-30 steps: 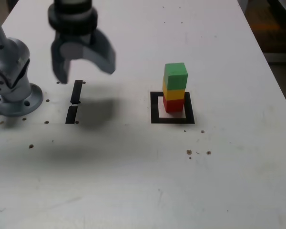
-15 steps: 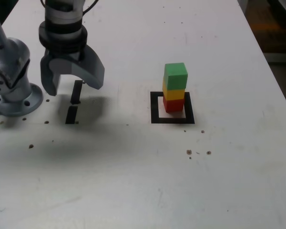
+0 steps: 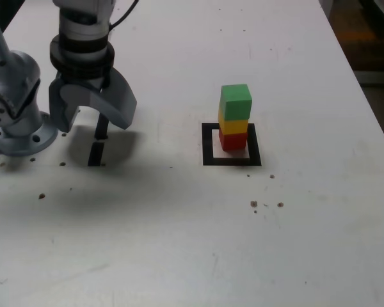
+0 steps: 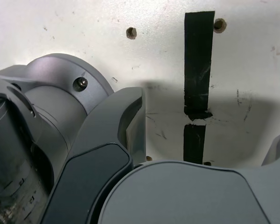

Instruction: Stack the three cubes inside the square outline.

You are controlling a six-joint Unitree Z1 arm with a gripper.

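Where the exterior view's left edge begins, the grey metal base of the arm (image 3: 16, 121) stands bolted to the white worktop (image 3: 179, 243), and just to its right in that view hangs the grey pincer (image 3: 89, 115), pointing down with its two curved jaws spread wide and nothing between them. Beneath the pincer lie two short strips of black tape (image 3: 99, 137), end to end with a small break between them; the wrist view shows the same strips (image 4: 196, 88) on the bare surface between the parted jaws, with the round flange of the arm's base (image 4: 60, 93) close beside one jaw and small screw holes (image 4: 131, 32) dotting the worktop around them. The pincer's shadow falls on the worktop around the strips.

Well apart from the pincer, toward the exterior view's right, sits the square outline of thick black tape (image 3: 208, 144) with a pale centre. Inside it stands a tower of three small solid blocks: the red cube (image 3: 233, 140) on the worktop, the yellow cube (image 3: 233, 123) on top of it, and the green cube (image 3: 235, 101) on top of that, sitting slightly skewed on the yellow one. The tower sits toward the far side of the outline. Nearer the camera than the outline, a few small dark specks (image 3: 254, 204) mark the worktop.
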